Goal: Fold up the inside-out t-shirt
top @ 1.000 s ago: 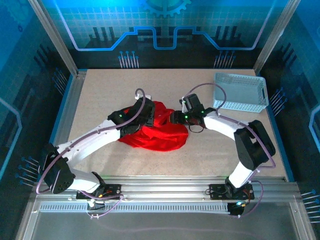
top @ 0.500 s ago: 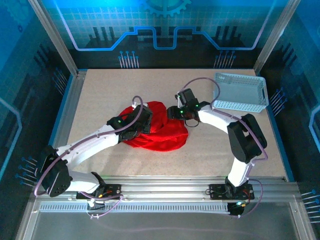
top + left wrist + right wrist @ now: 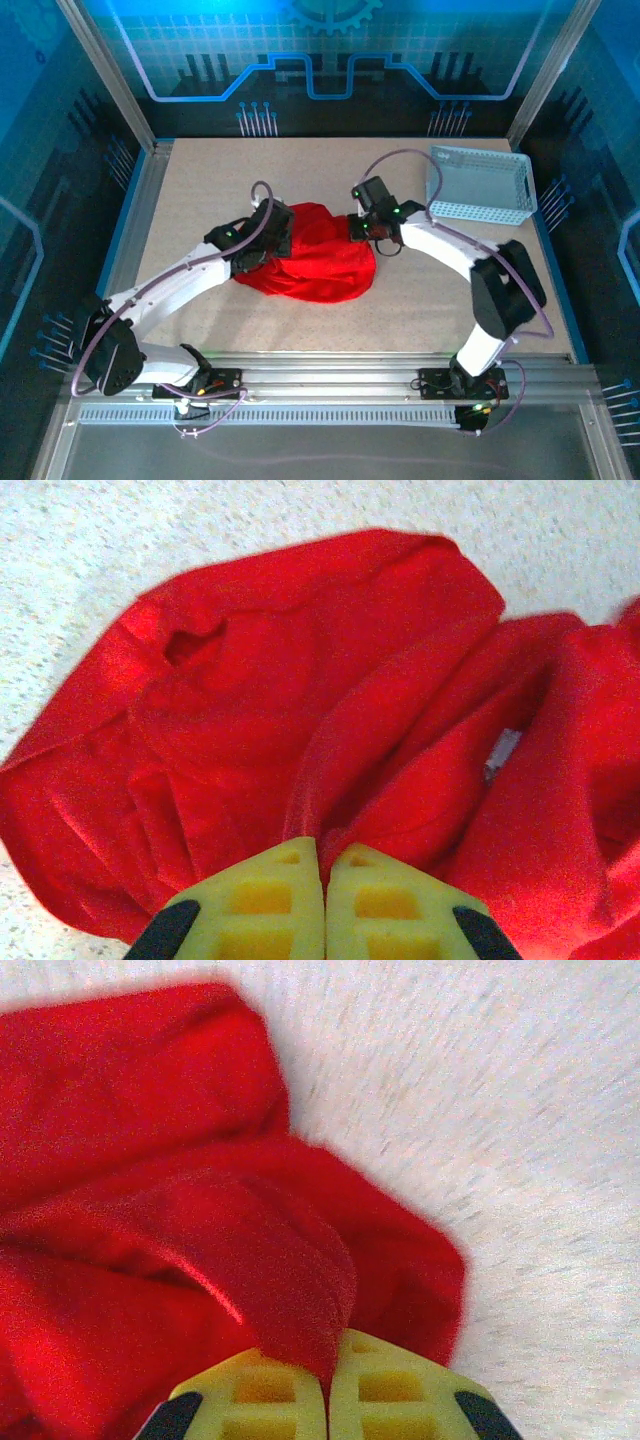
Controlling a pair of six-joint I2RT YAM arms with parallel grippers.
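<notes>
The right gripper (image 3: 326,1365), open a moment ago, is now clenching the t-shirt (image 3: 322,265) at 2 o'clock; the left gripper (image 3: 322,852) is still pinching a fold.

L gripper (image 3: 322,848), R gripper (image 3: 327,1358) pinched on t-shirt (image 3: 322,265).

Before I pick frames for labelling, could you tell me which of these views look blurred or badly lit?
Top external: sharp and evenly lit, the red t-shirt clear against the table. Left wrist: fairly sharp, folds readable, red heavily saturated. Right wrist: table streaked by motion blur, cloth edges soft.
</notes>
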